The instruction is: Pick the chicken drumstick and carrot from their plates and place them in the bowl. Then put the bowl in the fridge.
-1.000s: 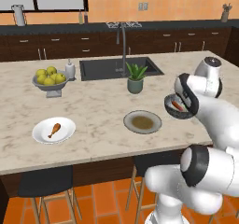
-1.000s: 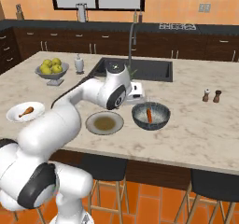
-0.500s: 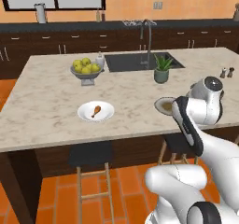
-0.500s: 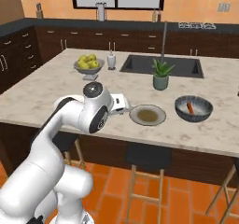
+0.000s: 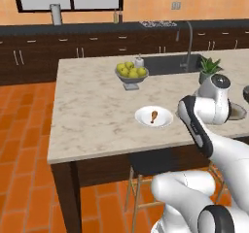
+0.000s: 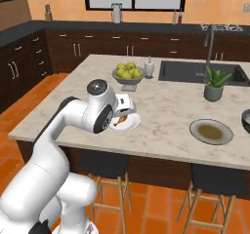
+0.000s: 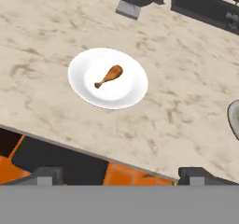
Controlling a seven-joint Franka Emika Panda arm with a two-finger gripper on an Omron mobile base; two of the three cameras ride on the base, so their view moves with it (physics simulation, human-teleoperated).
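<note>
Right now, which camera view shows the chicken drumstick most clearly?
The hand view: the chicken drumstick lies unobstructed in the middle of the white plate, seen from above. The left base view shows it small but whole. In the right base view the arm partly covers it.

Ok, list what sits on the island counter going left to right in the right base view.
Fruit bowl → white bottle → potted plant; nearer the front edge, white plate → grey-rimmed plate.

No text, label, brand or number can be read on anything here, though distant items look blurred.
</note>
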